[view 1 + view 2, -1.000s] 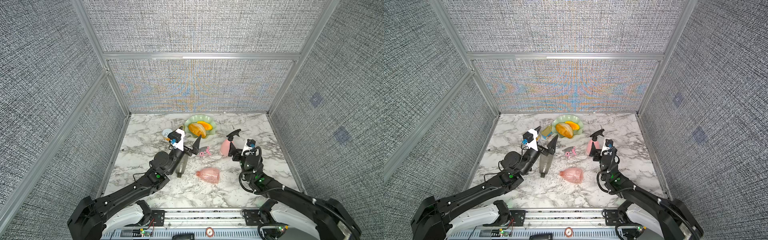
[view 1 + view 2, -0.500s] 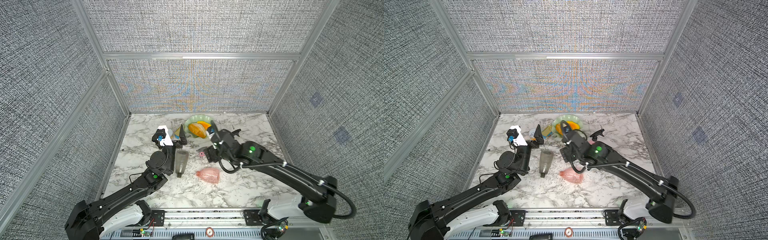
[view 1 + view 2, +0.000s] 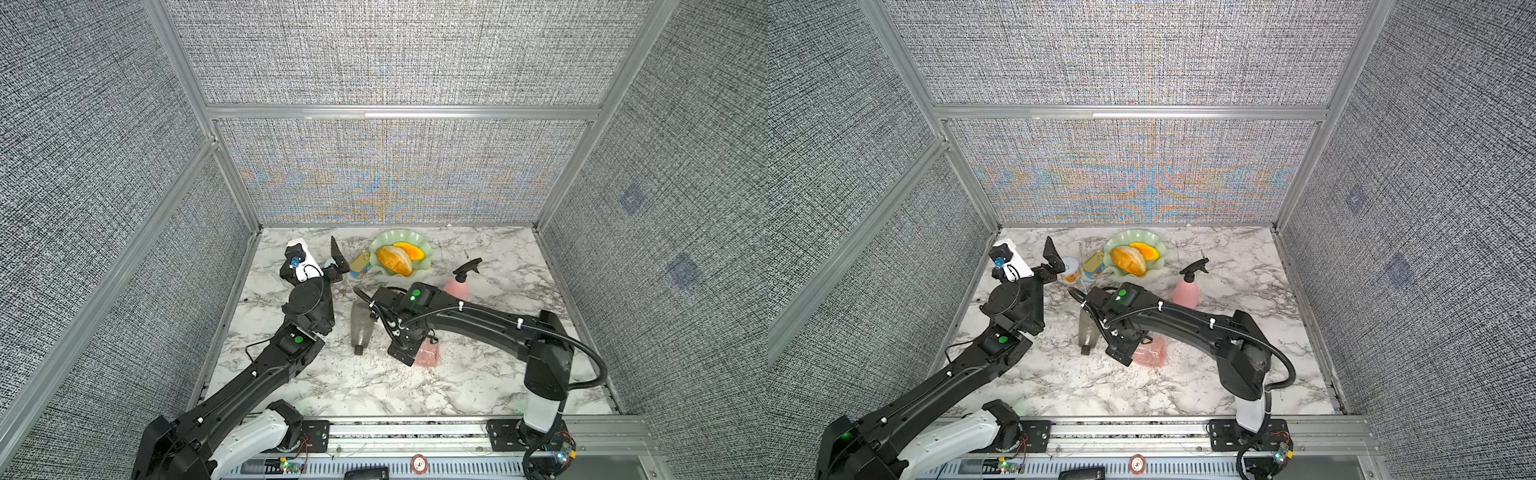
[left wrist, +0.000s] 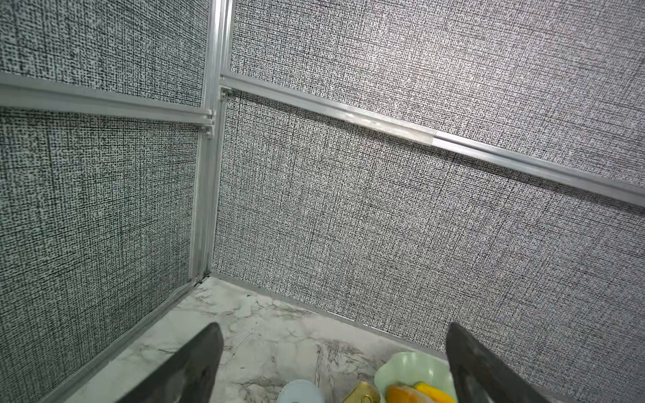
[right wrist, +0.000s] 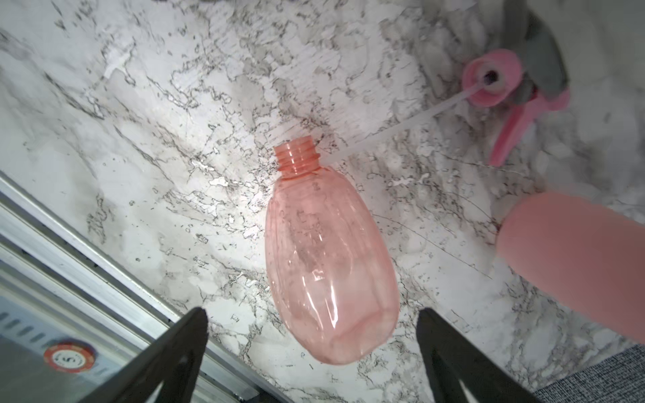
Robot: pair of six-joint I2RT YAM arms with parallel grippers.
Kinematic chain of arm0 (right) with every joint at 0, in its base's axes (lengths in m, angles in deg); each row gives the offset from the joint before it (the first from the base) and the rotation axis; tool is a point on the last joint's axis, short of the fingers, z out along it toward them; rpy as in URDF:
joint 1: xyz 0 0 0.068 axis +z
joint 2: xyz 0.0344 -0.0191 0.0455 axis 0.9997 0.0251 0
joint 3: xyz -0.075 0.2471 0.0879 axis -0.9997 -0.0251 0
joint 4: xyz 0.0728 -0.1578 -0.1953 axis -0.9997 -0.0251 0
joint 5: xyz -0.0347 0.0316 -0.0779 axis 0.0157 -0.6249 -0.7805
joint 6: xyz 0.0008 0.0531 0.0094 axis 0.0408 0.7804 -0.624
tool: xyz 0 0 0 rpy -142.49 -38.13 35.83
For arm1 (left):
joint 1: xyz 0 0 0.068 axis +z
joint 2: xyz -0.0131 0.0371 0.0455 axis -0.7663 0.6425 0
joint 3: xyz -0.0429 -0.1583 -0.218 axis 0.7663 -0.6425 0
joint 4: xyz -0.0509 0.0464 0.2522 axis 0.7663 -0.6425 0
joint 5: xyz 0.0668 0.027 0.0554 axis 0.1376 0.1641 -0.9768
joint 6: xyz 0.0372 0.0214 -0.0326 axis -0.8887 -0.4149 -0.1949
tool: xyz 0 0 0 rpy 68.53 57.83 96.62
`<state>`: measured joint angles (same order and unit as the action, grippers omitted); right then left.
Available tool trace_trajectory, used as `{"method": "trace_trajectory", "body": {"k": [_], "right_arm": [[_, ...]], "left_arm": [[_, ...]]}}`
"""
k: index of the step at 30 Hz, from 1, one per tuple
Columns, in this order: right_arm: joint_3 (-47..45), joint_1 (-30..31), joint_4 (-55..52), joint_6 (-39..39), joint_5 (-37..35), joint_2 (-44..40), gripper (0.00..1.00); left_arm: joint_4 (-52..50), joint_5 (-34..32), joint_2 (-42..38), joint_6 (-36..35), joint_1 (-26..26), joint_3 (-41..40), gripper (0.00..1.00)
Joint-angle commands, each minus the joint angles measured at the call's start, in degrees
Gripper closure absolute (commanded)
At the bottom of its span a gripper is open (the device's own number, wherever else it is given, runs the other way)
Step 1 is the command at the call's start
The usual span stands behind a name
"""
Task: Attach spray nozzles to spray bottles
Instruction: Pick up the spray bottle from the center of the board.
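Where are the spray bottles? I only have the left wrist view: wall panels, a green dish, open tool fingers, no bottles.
Observer: A clear pink bottle lies on its side, uncapped, below the open right tool.
Operator: And its nozzle?
Observer: The grey-and-pink nozzle lies loose beside that bottle's neck, with its dip tube pointing toward the neck.
Operator: Is any bottle finished?
Observer: In both top views an opaque pink bottle stands upright with a black nozzle on its neck.
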<state>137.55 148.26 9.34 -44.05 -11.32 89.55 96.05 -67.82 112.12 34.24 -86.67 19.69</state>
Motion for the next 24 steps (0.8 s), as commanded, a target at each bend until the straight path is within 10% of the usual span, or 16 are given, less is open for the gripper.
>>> {"method": "trace_trajectory", "body": {"k": [1,24], "right_arm": [[0.6,-0.8,0.5,-3.9,3.1,1.9,0.03],[-10.6,-4.0,14.5,-0.6,3.4,3.6,0.15]], "left_arm": [[0.5,0.8,-0.9,-0.2,0.3,0.0,0.01],[0.8,2.4,-0.3,-1.1,1.2,0.1,0.01]]}}
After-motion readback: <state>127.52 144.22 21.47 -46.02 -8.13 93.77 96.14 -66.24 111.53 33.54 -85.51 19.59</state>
